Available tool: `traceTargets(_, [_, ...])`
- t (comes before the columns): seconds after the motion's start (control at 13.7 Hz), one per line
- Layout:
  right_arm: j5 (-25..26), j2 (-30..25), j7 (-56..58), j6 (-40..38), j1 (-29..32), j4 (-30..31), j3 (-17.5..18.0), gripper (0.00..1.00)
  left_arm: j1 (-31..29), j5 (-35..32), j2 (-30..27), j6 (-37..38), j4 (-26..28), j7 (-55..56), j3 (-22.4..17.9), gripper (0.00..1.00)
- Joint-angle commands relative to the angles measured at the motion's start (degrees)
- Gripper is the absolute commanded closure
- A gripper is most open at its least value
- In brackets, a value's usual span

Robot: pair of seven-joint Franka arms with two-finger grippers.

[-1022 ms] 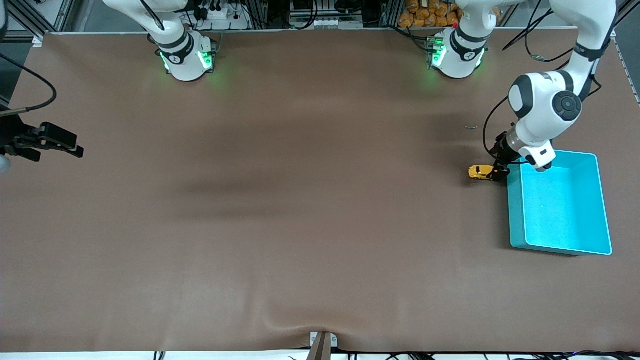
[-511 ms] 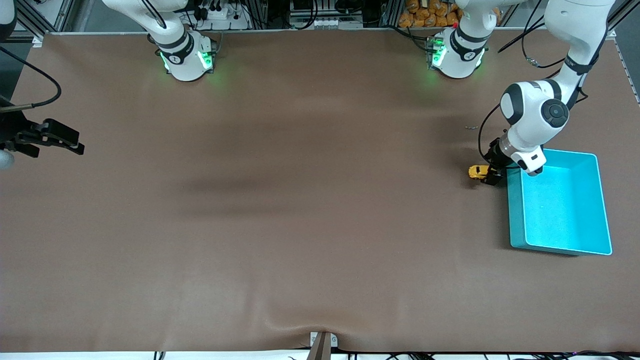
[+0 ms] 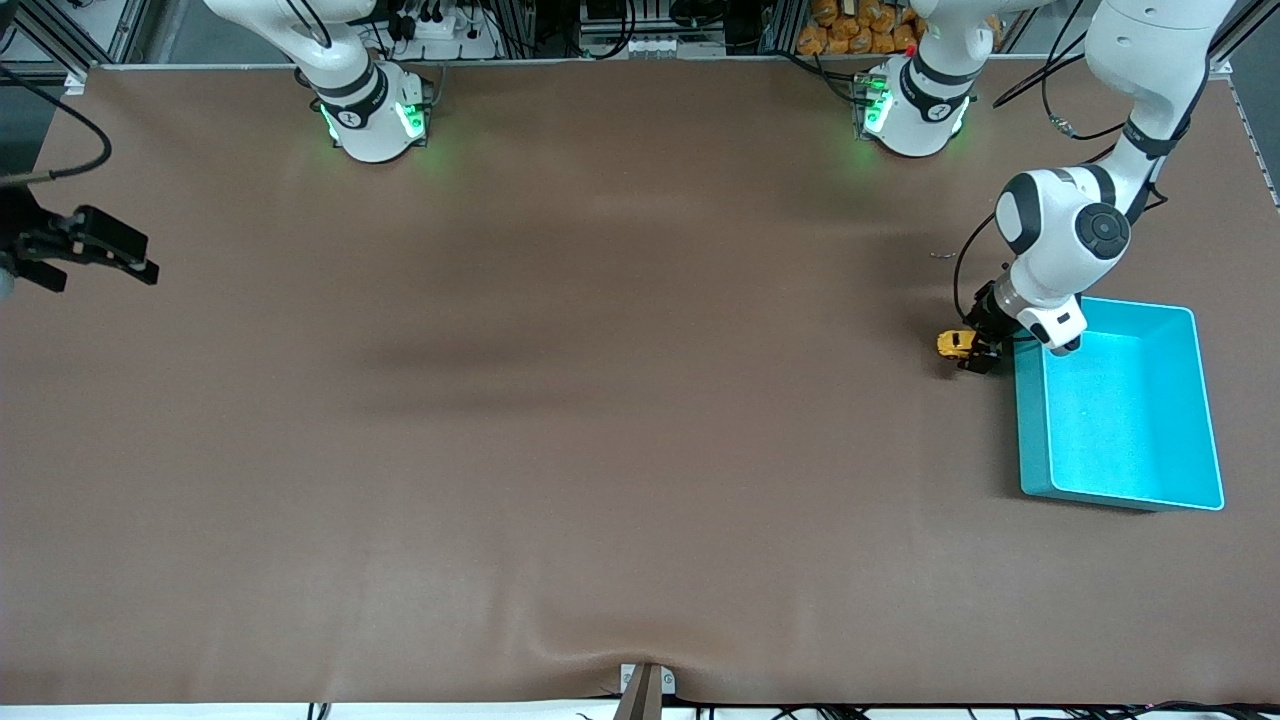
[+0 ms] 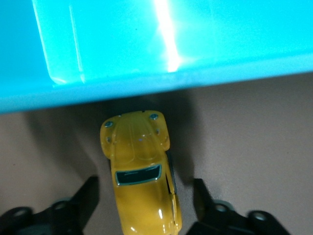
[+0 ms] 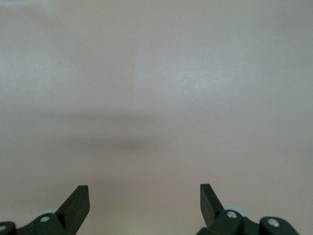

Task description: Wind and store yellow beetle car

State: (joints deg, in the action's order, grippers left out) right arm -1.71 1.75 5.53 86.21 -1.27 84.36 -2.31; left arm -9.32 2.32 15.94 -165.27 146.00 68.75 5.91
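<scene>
The left tool [image 3: 975,352] is down at the surface [image 3: 600,420], just beside the outer wall of the turquoise bin [image 3: 1205,420] at the left arm's end. Its 2 fingers [image 4: 88,196] are spread wide, 1 on each side of the yellow beetle car [image 4: 142,171]; in the left wrist view a visible gap remains between each finger and the car's flanks, so the tool grips nothing. The car sits on the surface between the fingers, wheels down, with its rounded end close to the bin wall and apparently not touching it. The car is outside the bin, and storing is judged not yet done. The right tool [image 3: 125,255] waits over bare surface at the right arm's end, fingers wide apart and empty. Risks from this state: 1) the car sits slightly off the midline between the fingers, so 1 finger is likely to make contact first and yaw or roll the car before the second finger arrives. 2) A free-wheeling toy can roll out along its own axis under uneven pressure, toward the bin wall or back toward the wrist. 3) The rounded, glossy body offers little flat area, so a high grip may squeeze it downward and out. 4) With the bin wall so close, any lateral drift of the tool could strike or shift the bin.
</scene>
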Motion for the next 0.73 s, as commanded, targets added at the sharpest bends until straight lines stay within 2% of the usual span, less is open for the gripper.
traceTargets(0.0, [0.83, -6.67, 2.46, 2.99, -2.51, 8.53, -2.43, 0.00, -0.43, 0.76, 0.67, -1.11, -0.80, -0.02, 0.42, 0.93])
traceTargets(0.07, [0.83, -6.76, 2.81, 2.91, -2.51, 8.54, -2.43, 0.00, -0.43, 0.76, 0.59, -1.11, -0.89, 0.16, 0.42, 1.00])
traceTargets(0.37, [0.83, -7.21, 4.48, 0.02, -2.34, 8.37, -2.52, 0.00, 0.18, 0.67, -2.57, 0.11, -2.03, 0.16, 0.59, 1.00])
traceTargets(0.66, [0.83, -6.76, 4.05, -1.05, -2.25, 7.84, -2.35, 0.00, 0.71, 0.58, -7.40, 9.23, -7.38, 0.07, 2.78, 1.00])
